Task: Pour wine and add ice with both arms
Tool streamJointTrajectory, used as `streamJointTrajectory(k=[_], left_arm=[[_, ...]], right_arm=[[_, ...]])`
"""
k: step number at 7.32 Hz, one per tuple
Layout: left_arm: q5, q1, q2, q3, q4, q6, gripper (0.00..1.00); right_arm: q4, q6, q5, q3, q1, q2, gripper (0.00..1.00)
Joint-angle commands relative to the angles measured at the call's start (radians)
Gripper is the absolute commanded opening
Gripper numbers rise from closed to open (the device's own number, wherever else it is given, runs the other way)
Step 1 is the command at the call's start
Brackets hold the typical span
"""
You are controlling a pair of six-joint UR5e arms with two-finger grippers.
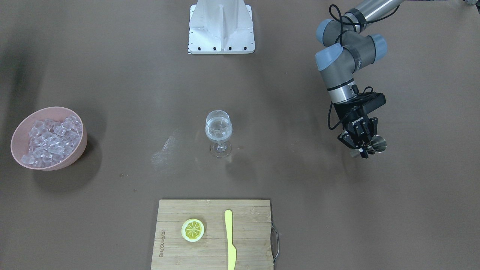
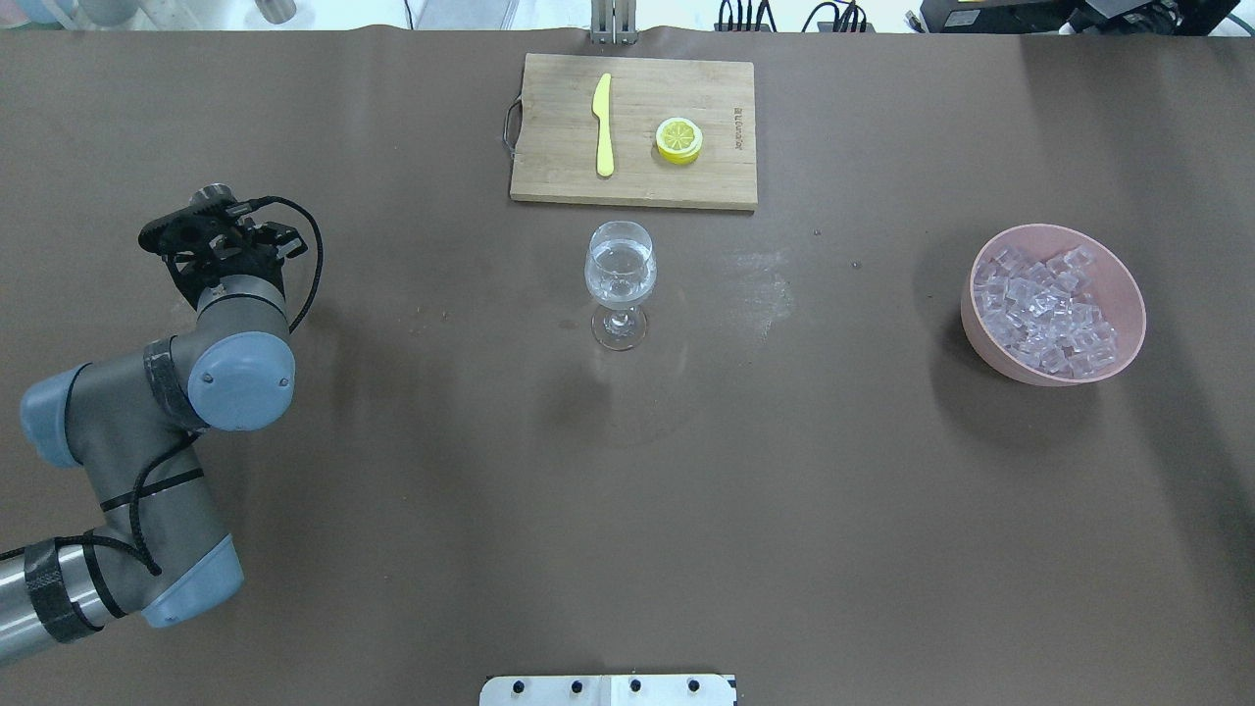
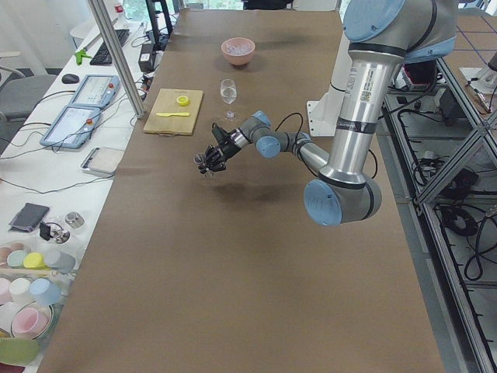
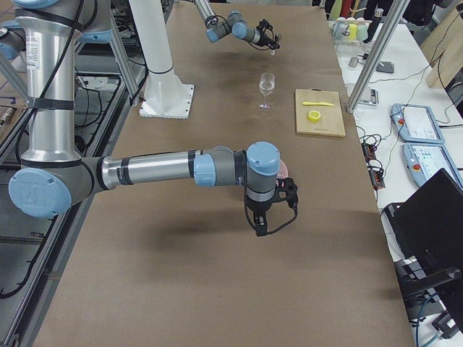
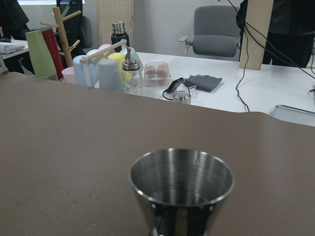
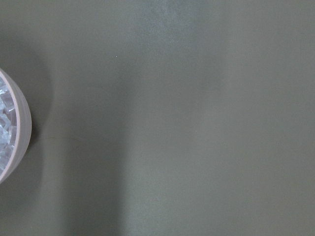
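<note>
Steel cup [image 5: 181,189]: my left jaws are clamped on its lower wall and hold it mouth up. I cannot tell whether it holds any liquid.
Left jaws: they are closed on the steel cup, out toward my left end of the worktop [image 1: 300,180] and well apart from the wine glass.
Right jaws: only the side camera shows them, so I cannot tell whether they are open or closed. They hang over the worktop near the pink bowl, whose rim shows at the edge of my right wrist view.
Ice [image 1: 50,142]: many clear lumps are heaped in the pink bowl [image 1: 18,129] at my right end of the worktop, far from the glass.
How the ice should handle: I judge it light, hard and slick-faced, so it is likely to squirt out of a skewed pinch.
Where to grip: I would take one lump from the top of the heap, across two flat opposite faces and clear of the bowl wall.
Wine glass [image 1: 218,133]: it stands upright mid-worktop with clear liquid in it. It looks thin, fragile and top-heavy on its stem, so ice should go in from low down, without touching the rim.
Cutting board [image 1: 247,243]: it carries a lemon slice [image 1: 192,230] and a yellow knife [image 1: 230,240], and lies beyond the glass, out of the way.
</note>
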Motion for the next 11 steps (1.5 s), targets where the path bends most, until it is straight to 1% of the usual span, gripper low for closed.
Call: streamJointTrajectory(k=[1,3,4,5,8,9,10,11], left_arm=[[0.075,0.027,0.019,0.037,-0.085,-0.032,0.00],[0.159,0.061,0.038,0.038,-0.161,-0.036,0.00],[0.187,0.070,0.038,0.044,-0.161,-0.036,0.00],[0.196,0.073,0.038,0.066,-0.163,-0.035,0.00],[0.193,0.073,0.049,0.067,-0.158,-0.015,0.00],[0.192,0.073,0.050,0.066,-0.159,0.025,0.01],[0.190,0.073,0.049,0.067,-0.159,0.028,0.15],[0.189,0.075,0.049,0.067,-0.159,0.030,0.24]], right_arm=[[0.000,0.000,0.000,-0.002,0.000,0.000,1.00],[0.000,0.000,0.000,-0.003,0.001,0.000,1.00],[0.000,0.000,0.000,-0.003,0.001,0.000,1.00],[0.000,0.000,0.000,-0.003,0.001,-0.002,1.00],[0.000,0.000,0.000,-0.003,0.001,-0.002,1.00],[0.000,0.000,0.000,-0.003,0.000,-0.002,1.00],[0.000,0.000,0.000,-0.005,0.001,-0.002,1.00],[0.000,0.000,0.000,-0.005,0.000,-0.002,1.00]])
